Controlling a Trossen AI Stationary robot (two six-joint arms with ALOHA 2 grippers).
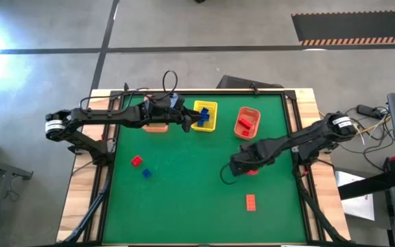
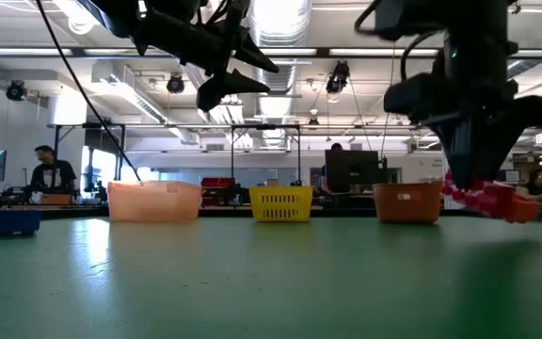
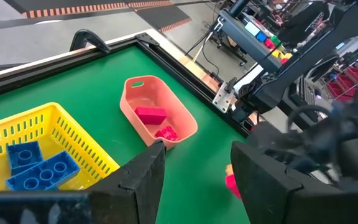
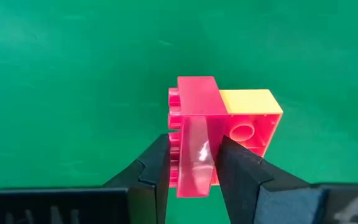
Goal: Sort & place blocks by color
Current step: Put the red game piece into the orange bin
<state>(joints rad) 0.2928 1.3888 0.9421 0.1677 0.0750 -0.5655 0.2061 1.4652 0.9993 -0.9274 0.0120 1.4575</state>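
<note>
The right gripper (image 4: 194, 165) was clamped on a red brick (image 4: 194, 134) at lower right; next, set it down on the mat. The left gripper (image 3: 194, 171) hung open by the yellow basket (image 1: 205, 115).

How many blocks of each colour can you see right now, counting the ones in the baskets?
Blue blocks: 3
Red blocks: 4
Orange blocks: 2
Total: 9 in view; the inside of the peach basket is hidden.

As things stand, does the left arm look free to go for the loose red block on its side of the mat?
Probably yes. The left gripper hangs open and empty above the yellow basket, and bare mat surrounds the red block, apart from a small blue block close by.
</note>
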